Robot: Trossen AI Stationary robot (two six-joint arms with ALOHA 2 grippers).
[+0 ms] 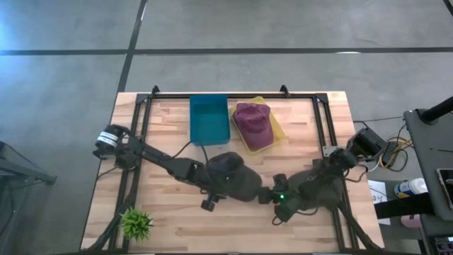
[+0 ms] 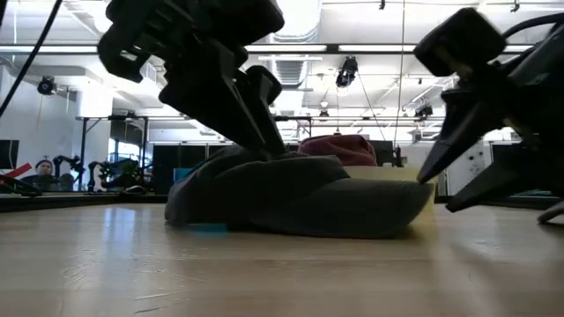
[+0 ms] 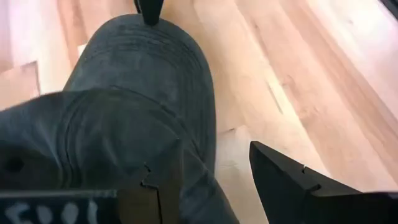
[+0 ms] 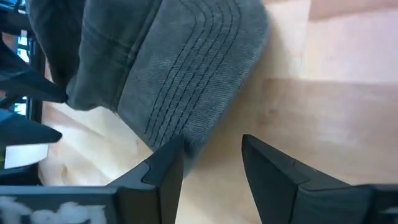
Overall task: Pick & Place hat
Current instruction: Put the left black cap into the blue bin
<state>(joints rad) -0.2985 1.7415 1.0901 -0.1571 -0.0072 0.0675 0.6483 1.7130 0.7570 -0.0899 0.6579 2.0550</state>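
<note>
Lying flat near the table's (image 1: 170, 212) centre, toward six o'clock: the dark grey hat (image 1: 233, 176), crown toward nine o'clock, stitched brim toward three o'clock. Resting directly on the wooden top, well apart from the bins.

Reaching in from nine o'clock: the left gripper (image 3: 214, 180), fingers partly open, one finger pressing on the crown's fabric, the other standing over bare wood beside it. Not yet clamping the cloth.

Coming in from three o'clock: the right gripper (image 4: 211, 168), fingers parted and released, straddling the brim's edge, one finger tip touching or just beside the stitched rim, the other over bare wood. Holding nothing.

Sitting toward twelve o'clock: a maroon cap (image 1: 253, 125) lying in a yellow tray (image 1: 278, 130), with a teal bin (image 1: 209, 119) just beside it on the nine o'clock side.

Standing at the table's seven o'clock corner: a small green plant (image 1: 136, 224).
</note>
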